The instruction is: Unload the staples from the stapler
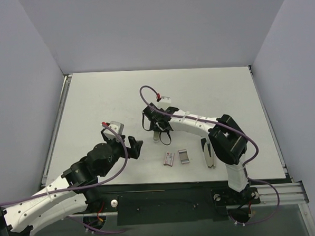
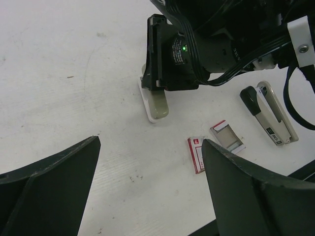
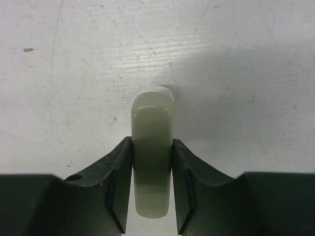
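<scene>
The stapler, slim silver-grey with a black end, lies flat on the table to the right of the small boxes, and nothing touches it. In the left wrist view the stapler lies at the right. My right gripper is shut on an olive-grey rounded bar, jaws pressed against both its sides. A white piece shows under the bar's far end. The same bar sticks out below the right gripper at mid-table. My left gripper is open over bare table, left of the boxes, with nothing between its fingers.
A red-and-white staple box and an open box tray lie between the bar and the stapler; from above, the box and tray sit side by side. The left gripper hovers left of them. Walls enclose the white table.
</scene>
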Motion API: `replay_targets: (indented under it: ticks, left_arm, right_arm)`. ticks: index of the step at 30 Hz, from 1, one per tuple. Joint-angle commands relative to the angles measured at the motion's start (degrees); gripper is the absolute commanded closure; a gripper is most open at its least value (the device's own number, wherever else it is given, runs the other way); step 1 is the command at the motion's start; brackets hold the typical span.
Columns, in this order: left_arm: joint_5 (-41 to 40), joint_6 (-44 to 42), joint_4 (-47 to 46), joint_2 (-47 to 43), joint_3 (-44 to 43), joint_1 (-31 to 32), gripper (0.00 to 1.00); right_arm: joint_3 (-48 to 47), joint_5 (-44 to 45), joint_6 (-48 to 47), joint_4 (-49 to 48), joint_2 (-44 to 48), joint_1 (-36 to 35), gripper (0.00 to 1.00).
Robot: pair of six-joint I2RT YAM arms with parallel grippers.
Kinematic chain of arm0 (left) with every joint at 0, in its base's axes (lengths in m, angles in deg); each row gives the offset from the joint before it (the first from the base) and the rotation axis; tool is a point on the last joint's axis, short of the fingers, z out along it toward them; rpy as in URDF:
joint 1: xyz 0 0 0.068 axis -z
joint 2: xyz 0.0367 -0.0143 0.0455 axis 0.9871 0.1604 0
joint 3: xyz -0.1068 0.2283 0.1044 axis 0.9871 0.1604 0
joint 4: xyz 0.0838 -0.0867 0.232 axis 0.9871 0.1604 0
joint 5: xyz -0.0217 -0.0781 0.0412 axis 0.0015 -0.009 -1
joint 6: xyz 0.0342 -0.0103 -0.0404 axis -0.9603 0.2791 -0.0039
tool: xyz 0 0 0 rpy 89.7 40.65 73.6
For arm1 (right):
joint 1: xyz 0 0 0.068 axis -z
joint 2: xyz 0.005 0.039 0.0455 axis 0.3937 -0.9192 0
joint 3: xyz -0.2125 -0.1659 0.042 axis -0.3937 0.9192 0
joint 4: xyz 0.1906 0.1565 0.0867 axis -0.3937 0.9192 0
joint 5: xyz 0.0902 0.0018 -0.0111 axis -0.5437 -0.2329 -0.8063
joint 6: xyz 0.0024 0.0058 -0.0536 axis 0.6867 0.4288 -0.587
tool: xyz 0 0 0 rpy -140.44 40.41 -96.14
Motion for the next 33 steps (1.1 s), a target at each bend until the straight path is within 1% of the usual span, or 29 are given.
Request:
replay_targets:
  ticks: [1,4,9,14,18,21,24,28,31,33]
  left_arm:
    - [-1.89,2.15,1.92,-1.25,-0.16,0.09,0.05]
    - [-2.41,2.85,2.63,-1.60,-0.08,0.09,0.05]
    - [-2.94,3.20,2.89,-2.04,0.54,0.09,0.05]
    - [-4.17,3.20,3.42,-1.69,0.63,0.09,0.06]
    - [-4.35,3.47,3.94,-1.69,0.19,0.09,0.06]
    - [-4.44,3.82,4.12,-1.69,0.10,0.09,0.06]
    - [-4.61,3.91,3.77,-1.43,0.62,0.09,0.06]
    - [-5.23,4.08,3.77,-0.55,0.71,0.09,0.06]
    - [-5.32,4.35,3.42,0.33,0.71,0.09,0.06]
    - [-5.23,4.17,2.89,0.68,0.54,0.09,0.06]
  right_arm:
    - [-4.87,3.38,1.56,2.84,-1.11,-0.82,1.00]
    - [-5.22,3.47,1.91,3.02,-2.16,-0.99,0.94]
    - [-5.22,4.26,2.70,3.28,-2.86,-1.26,0.93]
    - [-5.49,4.78,2.79,3.46,-3.74,-1.96,0.87]
    - [-5.49,5.14,2.88,3.55,-4.10,-2.22,0.73]
    - [-5.40,5.14,2.88,3.55,-3.83,-2.31,0.68]
    - [-5.75,4.70,2.71,3.55,-3.39,-2.57,0.67]
    - [-5.84,4.87,2.27,3.55,-2.60,-2.93,0.59]
    - [-5.93,4.61,2.18,3.55,-2.17,-3.01,0.50]
    - [-5.49,4.96,1.91,3.55,-1.03,-3.01,0.49]
